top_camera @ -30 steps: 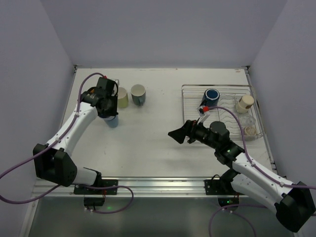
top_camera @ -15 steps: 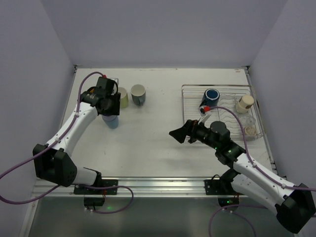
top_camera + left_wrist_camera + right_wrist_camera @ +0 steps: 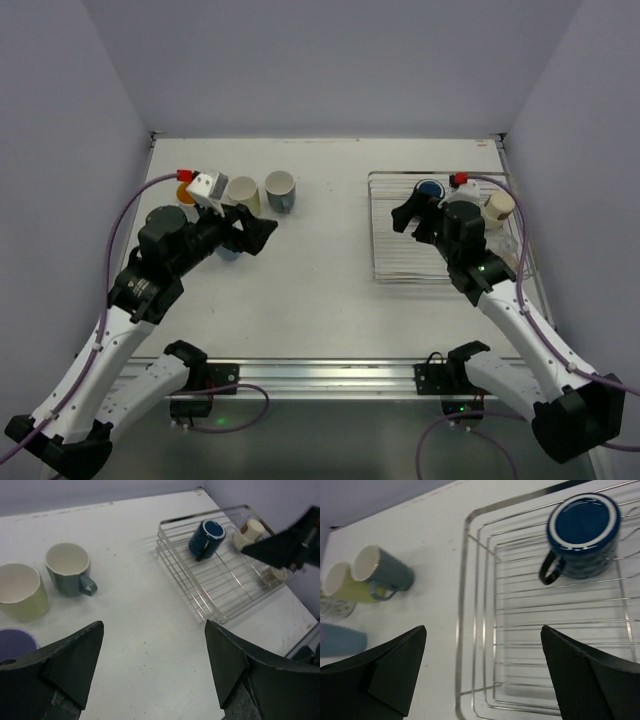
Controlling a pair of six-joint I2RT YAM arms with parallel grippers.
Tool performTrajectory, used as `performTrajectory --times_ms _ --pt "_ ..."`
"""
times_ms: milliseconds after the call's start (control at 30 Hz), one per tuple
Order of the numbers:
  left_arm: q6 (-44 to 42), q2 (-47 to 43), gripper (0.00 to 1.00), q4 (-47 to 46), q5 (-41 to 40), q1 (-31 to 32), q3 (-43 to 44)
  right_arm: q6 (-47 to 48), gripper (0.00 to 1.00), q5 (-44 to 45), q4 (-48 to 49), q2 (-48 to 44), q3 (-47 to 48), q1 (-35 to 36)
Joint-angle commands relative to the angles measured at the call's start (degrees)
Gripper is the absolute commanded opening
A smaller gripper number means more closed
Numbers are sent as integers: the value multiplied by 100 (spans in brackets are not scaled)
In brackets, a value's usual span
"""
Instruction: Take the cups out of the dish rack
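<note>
White-shelled arms (image 3: 100, 350) with black joints, purple cables (image 3: 122, 212), and matte black left end effector (image 3: 262, 236) and right end effector (image 3: 408, 228).

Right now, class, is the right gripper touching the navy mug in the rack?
Apart. The right wrist view shows bare rack wires between the open right gripper and the navy mug.

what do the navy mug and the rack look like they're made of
The navy mug looks like glazed ceramic: glossy blue with a pale ring. The dish rack looks like thin metal wire, silvery and shiny, perhaps chromed or stainless steel.
</note>
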State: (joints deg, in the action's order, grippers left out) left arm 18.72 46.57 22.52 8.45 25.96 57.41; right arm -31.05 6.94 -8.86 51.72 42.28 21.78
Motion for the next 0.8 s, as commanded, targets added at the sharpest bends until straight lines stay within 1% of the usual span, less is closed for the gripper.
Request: performTrajectory --times_ms 0,33,67,100,133,167,233,433,600,767 --pt "246 -199 89 -924 981 146 -913 424 99 1238 -537 706 595 -226" --pt "246 -409 91 -986 1088 155 -1255 450 99 1414 -538 1073 693 -375" --pt "237 -533 94 -1109 1176 155 -1397 477 99 1442 -529 1268 798 -446" --pt "237 -639 95 -1179 1351 155 -1556 494 99 1468 -537 1470 1017 -525" --pt "237 -849 96 -1250 1431 155 -1827 512 99 1486 -538 1864 1141 -665" --pt "211 -955 99 -1355 1484 155 -1934 529 99 1486 -546 2042 1246 -736" --pt "158 -1227 100 -1373 1441 155 -2171 547 99 1521 -564 2550 1589 -868" --pt "0 -1536 100 -1277 1555 155 -2129 608 99 1363 -564 3475 2275 -1097" --pt "-44 -1317 100 -1224 1896 155 -2093 661 99 1249 -677 4142 2758 -1272" --pt "-88 -1317 100 -1145 1801 270 -2067 749 99 1055 -880 4705 3259 -1404"
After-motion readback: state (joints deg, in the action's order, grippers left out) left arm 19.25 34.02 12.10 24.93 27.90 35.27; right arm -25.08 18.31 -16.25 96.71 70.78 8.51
